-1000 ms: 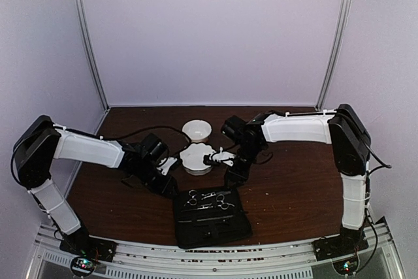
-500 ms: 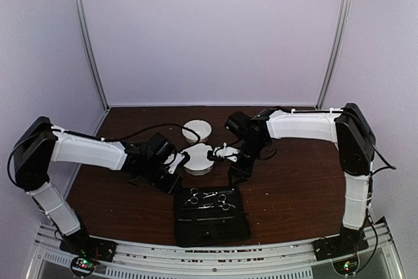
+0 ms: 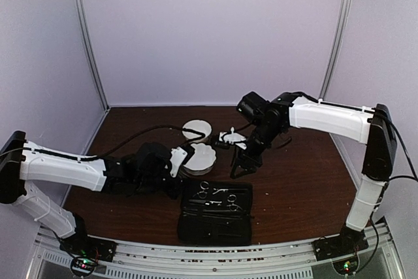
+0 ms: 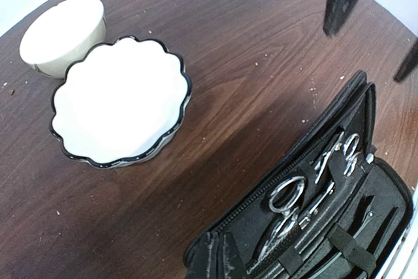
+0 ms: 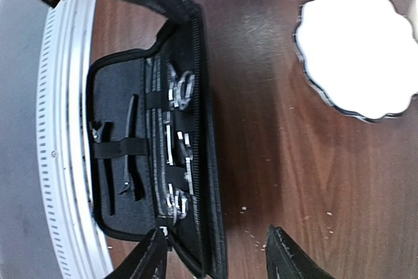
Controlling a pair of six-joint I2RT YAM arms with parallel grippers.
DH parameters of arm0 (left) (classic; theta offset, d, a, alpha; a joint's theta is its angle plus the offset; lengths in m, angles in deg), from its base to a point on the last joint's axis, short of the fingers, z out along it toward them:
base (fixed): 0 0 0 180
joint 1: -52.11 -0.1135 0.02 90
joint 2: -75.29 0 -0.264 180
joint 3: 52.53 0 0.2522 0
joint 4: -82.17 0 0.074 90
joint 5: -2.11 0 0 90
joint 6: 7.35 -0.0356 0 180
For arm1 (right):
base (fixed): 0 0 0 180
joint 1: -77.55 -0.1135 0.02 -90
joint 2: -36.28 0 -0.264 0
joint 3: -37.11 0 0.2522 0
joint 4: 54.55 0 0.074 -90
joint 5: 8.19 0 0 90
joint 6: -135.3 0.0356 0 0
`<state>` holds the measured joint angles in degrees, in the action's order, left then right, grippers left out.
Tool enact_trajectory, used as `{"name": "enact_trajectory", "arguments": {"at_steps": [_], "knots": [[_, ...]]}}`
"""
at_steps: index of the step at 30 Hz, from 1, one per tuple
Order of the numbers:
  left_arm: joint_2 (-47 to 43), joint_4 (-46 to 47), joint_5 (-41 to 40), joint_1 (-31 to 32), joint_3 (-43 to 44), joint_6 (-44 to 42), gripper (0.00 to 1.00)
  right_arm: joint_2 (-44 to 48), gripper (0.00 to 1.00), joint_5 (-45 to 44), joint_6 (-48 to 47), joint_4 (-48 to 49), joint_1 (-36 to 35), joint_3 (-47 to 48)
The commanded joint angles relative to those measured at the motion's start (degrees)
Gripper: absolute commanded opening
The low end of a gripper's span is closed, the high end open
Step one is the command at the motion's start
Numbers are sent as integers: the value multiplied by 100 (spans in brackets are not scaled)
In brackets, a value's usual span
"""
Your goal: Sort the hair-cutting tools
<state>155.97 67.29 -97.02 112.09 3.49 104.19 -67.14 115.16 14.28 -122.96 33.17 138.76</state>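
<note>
The two pairs of scissors (image 4: 290,194) sit strapped in the far half of the open zip case (image 4: 385,187). The two black stick tools (image 5: 130,122) lie under an elastic band (image 5: 117,147) in the near half. None of them has left the case.

What has changed is around them. The left arm has stretched low across the worktop (image 4: 261,44) to the case's left corner. The left end effector (image 4: 219,238), half open a second ago, is now closed tight, its tips meeting right at the zip edge. The right end effector (image 5: 215,230) has shifted a little away from the scalloped dish (image 4: 121,106) and hovers by the case's far edge. Its jaws are well apart, a touch wider than before, and hold nothing. My reading is that the left pins the case so the right can lift out a first tool; sorting proper has not begun.

Whether the left tips really pinch fabric I cannot tell. Only their ends show, at the bottom edge of the left wrist view, and from above the wrist covers them. The stick tools barely stand out from the black lining. The dish is washed out white, and so is the inside of the round bowl (image 4: 62,27), so what either holds is uncertain.
</note>
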Motion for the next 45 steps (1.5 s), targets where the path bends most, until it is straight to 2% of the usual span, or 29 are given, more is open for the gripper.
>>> {"name": "enact_trajectory", "arguments": {"at_steps": [1, 10, 21, 25, 30, 33, 35, 39, 42, 45], "knots": [[-143, 664, -318, -22, -50, -58, 0, -194, 54, 392, -118, -260, -93, 97], [-421, 1200, -325, 142, -247, -446, 0, -649, 51, 84, -26, -311, -132, 457], [-455, 1180, -495, 215, -243, -562, 0, -1073, 43, 436, -225, -702, -182, 702], [-478, 1230, -524, 214, -273, -574, 0, -1171, 32, 492, -246, -799, -198, 760], [-462, 1198, -543, 215, -238, -640, 0, -1267, 8, 507, -280, -950, -195, 945], [-453, 1041, -636, 215, -179, -651, 0, -1248, 2, 421, -290, -977, -195, 1043], [-466, 892, -735, 215, -121, -642, 6, -1213, 0, 310, -290, -985, -195, 1118], [-690, 557, -897, 215, -55, -488, 26, -1094, 0, 67, -255, -1011, -193, 1324], [-1049, 308, -1069, 215, -120, -356, 34, -945, 0, -288, -255, -991, -191, 1420], [-1498, 149, -1286, 215, -260, -280, 38, -804, 0, -567, -251, -926, -190, 1470]]}}
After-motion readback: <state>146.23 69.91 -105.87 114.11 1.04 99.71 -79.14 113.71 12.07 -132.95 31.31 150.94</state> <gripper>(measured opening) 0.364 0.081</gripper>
